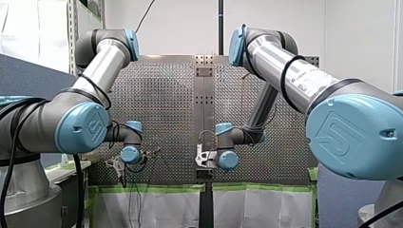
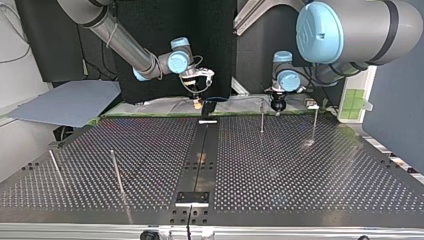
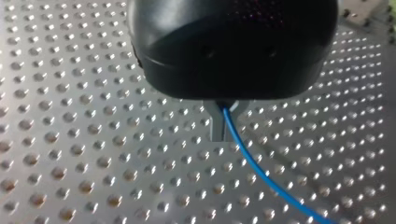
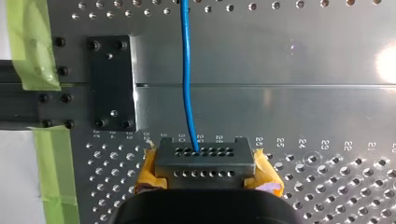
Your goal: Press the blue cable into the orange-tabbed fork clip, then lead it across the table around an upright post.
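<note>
- My left gripper (image 3: pixel 222 130), black body, metal fingers: clenched on the thin blue cable (image 3: pixel 261 177); hanging just over the perforated metal table (image 2: pixel 310 170), at its far edge, right of centre in the top view.
- The blue cable: out from between those fingers, slanting away low over the table holes; in the right wrist view, a straight cable (image 4: pixel 187 70) across bare plate to the clip in the other arm's fingers.
- My right gripper (image 4: pixel 204 163), fingers with yellow pads (image 4: pixel 264 175): set wide apart, gripping the grey fork clip at the cable end; at the far edge near the table's centre strip.
- Four thin upright metal posts: post (image 2: pixel 261 116) and post (image 2: pixel 315 122) far right, near the left gripper; post (image 2: pixel 116 172) and post (image 2: pixel 54 167) near left, well apart from both grippers.
- Black bolted plate (image 4: pixel 111 81), green tape strips (image 4: pixel 28 46): beside the cable, ahead of the right gripper.
</note>
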Tool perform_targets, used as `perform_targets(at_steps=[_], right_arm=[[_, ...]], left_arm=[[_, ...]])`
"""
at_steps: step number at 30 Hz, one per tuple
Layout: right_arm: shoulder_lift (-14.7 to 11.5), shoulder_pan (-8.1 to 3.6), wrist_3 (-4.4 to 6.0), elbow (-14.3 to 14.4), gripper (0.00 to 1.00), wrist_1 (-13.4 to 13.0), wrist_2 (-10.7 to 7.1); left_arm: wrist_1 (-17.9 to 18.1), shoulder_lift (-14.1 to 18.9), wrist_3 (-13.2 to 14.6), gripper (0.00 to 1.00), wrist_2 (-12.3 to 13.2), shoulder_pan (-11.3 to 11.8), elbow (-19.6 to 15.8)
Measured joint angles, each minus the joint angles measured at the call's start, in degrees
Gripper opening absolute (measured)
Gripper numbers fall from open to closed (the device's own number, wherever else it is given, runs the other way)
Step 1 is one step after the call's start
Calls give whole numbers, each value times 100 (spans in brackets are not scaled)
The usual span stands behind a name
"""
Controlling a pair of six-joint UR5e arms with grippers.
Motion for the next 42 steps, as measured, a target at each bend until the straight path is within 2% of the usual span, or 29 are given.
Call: perform_targets(at_steps=[9,19,20,21,23,24,26,31,32,33,34,35,36,37,38,42], right_arm=[[0,-58,-3,-307,1,217,-5],[0,-251,-3,-504,1,341,-12],[0,-267,-7,-511,1,349,-13],[-1,-284,-9,-516,1,356,-13],[0,-320,-11,-523,1,366,-14],[0,-332,-12,-525,1,367,-14],[-1,-360,-13,-530,1,370,-14],[-1,-400,-19,-534,1,387,-20],[-1,-402,-20,-535,1,390,-22],[-1,-404,-21,-535,1,393,-22],[-1,-405,-21,-535,1,395,-22],[-1,-404,-21,-536,1,397,-23],[-1,-405,-22,-537,1,397,-22],[-1,-405,-23,-538,1,398,-22],[0,-405,-23,-537,1,400,-23],[0,-408,-28,-538,1,402,-23]], left_arm=[[-64,0,-48,0,71,172,19],[-69,-2,-16,0,139,221,21],[-65,-2,-15,5,142,224,21],[-61,-2,-14,5,143,227,20],[-26,-3,-20,18,144,234,19],[2,-2,-26,18,144,236,20],[56,-2,-26,28,142,240,20],[106,-2,31,28,177,247,21],[109,-3,37,45,184,247,21],[112,-2,43,45,190,248,21],[115,-2,59,53,208,249,22],[114,-3,72,69,231,253,21],[112,-2,82,69,264,257,21],[107,-2,92,82,320,265,21],[98,-3,99,100,367,271,20],[2,-3,135,100,432,285,16]])
